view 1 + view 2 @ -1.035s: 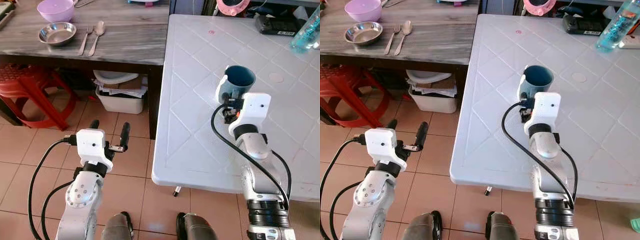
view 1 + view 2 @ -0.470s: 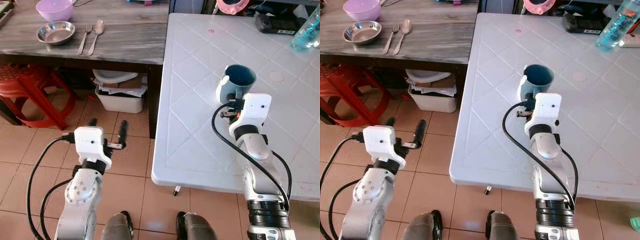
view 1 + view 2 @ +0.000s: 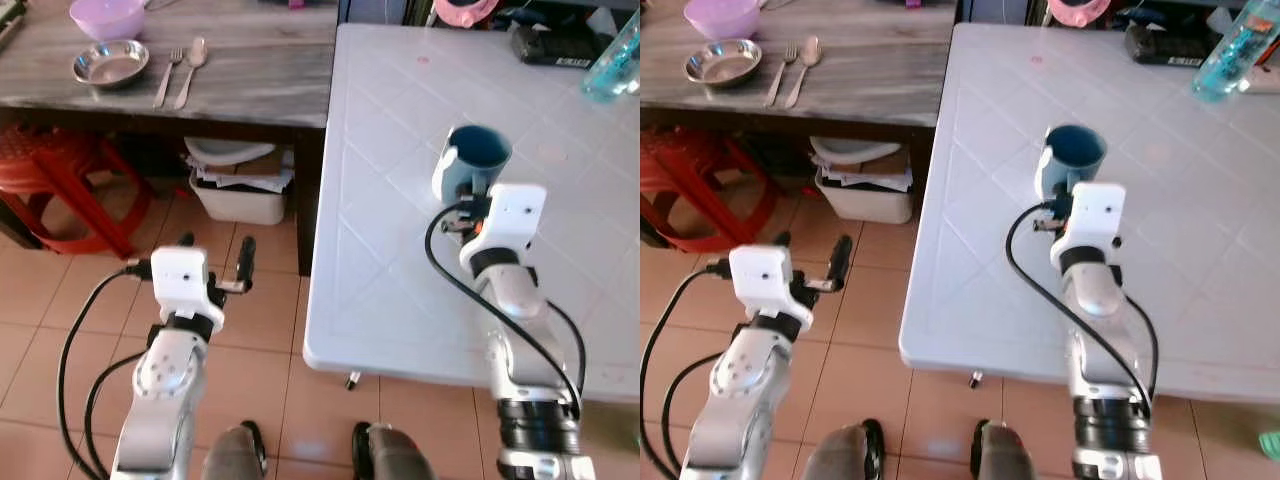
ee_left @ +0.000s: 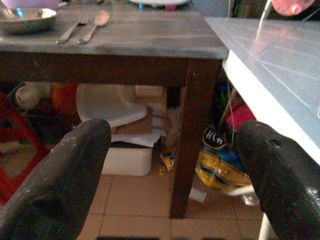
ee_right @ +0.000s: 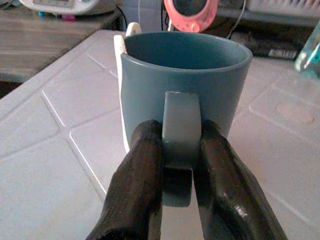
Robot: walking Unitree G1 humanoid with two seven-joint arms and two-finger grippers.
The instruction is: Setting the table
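Observation:
A blue mug (image 3: 478,158) stands upright on the white table (image 3: 390,280), near its left side. My right gripper (image 5: 180,134) is shut on the mug's handle, one black finger (image 5: 142,170) on each side of it. Whether the mug rests on the table or hangs just above it, I cannot tell. My left gripper (image 3: 216,250) is open with nothing in it, high over the tiled floor to the left of the white table. On the grey wooden table (image 3: 250,80) at the back left lie a steel bowl (image 3: 110,63), a purple bowl (image 3: 107,15), a fork (image 3: 167,77) and a spoon (image 3: 190,68).
A red stool (image 3: 50,185) and a white bin (image 3: 240,190) sit under the wooden table. At the white table's far side are a clear bottle (image 3: 615,60), a black device (image 3: 555,45) and a pink object (image 3: 465,12). The wooden table's dark leg (image 4: 187,135) stands close to the white table's edge.
The view has shifted a little and turned blurry. My left arm has swayed slightly over the floor. My right gripper has closed on the mug's handle in the same spot.

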